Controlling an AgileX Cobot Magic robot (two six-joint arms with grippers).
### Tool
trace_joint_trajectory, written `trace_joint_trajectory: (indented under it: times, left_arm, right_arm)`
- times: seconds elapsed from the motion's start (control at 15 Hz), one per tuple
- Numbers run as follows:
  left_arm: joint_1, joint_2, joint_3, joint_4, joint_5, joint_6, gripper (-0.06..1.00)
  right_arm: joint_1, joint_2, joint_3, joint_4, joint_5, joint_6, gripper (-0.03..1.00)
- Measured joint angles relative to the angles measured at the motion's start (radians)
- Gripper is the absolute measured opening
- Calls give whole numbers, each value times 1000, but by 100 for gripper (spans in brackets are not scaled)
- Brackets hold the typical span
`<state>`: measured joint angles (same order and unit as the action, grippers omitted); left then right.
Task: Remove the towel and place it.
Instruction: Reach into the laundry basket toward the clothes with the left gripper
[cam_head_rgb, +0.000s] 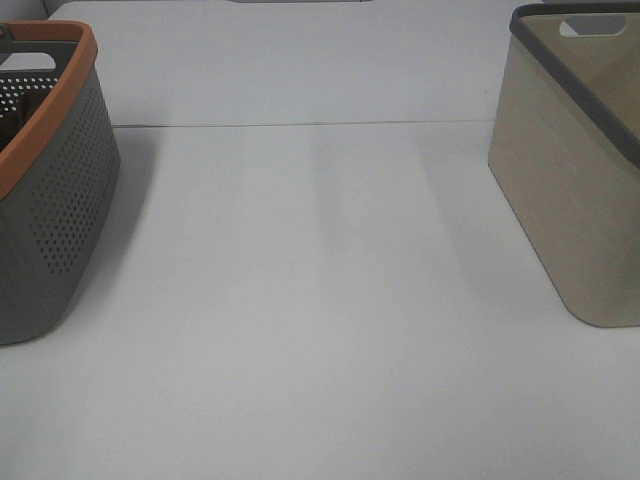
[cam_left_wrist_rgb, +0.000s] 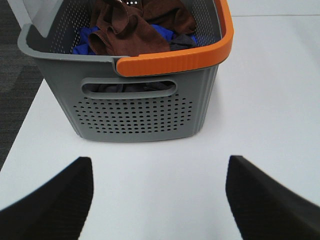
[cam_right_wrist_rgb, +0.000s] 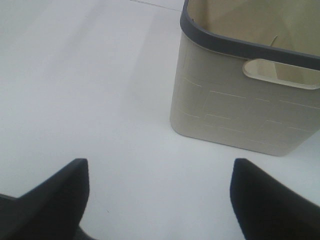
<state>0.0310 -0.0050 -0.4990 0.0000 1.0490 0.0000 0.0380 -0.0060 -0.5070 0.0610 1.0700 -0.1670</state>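
Observation:
The reddish-brown towel (cam_left_wrist_rgb: 135, 27) lies crumpled on top of blue and dark cloths inside the grey perforated basket with an orange rim (cam_left_wrist_rgb: 145, 100). That basket stands at the left edge of the exterior view (cam_head_rgb: 55, 200), where the towel is mostly hidden. My left gripper (cam_left_wrist_rgb: 159, 200) is open and empty, a short way in front of the basket above the white table. My right gripper (cam_right_wrist_rgb: 159, 200) is open and empty, short of the beige basket with a dark grey rim (cam_right_wrist_rgb: 240, 105), which stands at the right of the exterior view (cam_head_rgb: 570, 190). Neither gripper shows in the exterior view.
The white table (cam_head_rgb: 320, 300) spreads between the two baskets. A seam (cam_head_rgb: 300, 125) crosses it at the back. The table's edge and dark floor (cam_left_wrist_rgb: 12, 85) lie beside the grey basket in the left wrist view.

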Motion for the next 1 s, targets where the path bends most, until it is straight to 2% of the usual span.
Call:
trace_joint_trajectory:
  times: [0.53,0.8,1.0]
  left_arm:
    - [0,0,-9,0,-23,0,71]
    - [0,109,-20,60,-325,-14,71]
    - [0,336,-20,78,-573,-125,71]
  right_arm:
    - [0,0,0,0,0,0,75]
    - [0,0,0,0,0,0,75]
    - [0,0,0,0,0,0,75]
